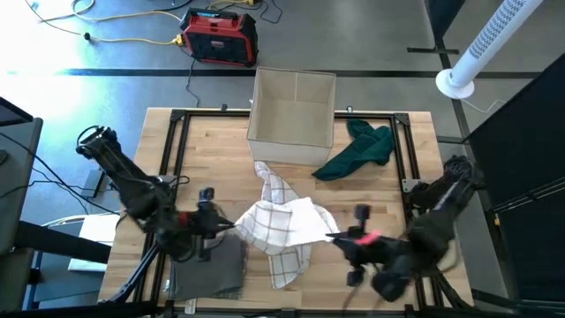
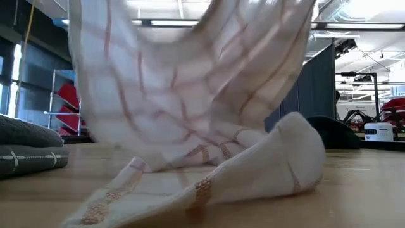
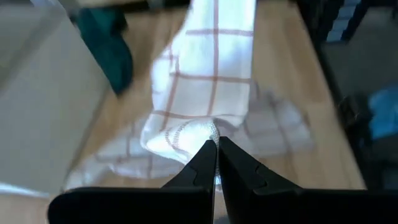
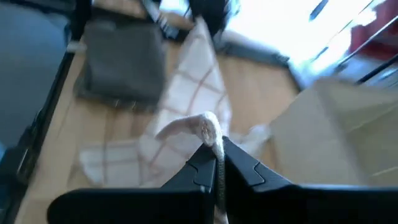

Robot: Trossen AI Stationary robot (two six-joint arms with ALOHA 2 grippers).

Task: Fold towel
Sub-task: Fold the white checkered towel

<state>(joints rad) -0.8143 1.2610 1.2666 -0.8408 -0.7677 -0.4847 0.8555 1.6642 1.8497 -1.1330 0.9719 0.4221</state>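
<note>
checked towel (image 1: 281,225) stretched left-right across table, ends clamped in left pincer (image 1: 228,223) and right pincer (image 1: 334,237)

You look steeply down from the high camera over the whole bench (image 1: 388,190), with the left arm on the picture's left and the right arm on its right. Your low camera sits at bench-top height, facing level across the wood into the room behind; the checked towel (image 2: 190,126) hangs so near its lens that it fills most of the frame. Each wrist camera looks forward past its own arm's tool: the left tool (image 3: 217,148) faces the towel and the green cloth (image 3: 109,40), the right tool (image 4: 216,149) faces the towel and the folded grey cloth (image 4: 121,62). All four views share the towel.
</note>
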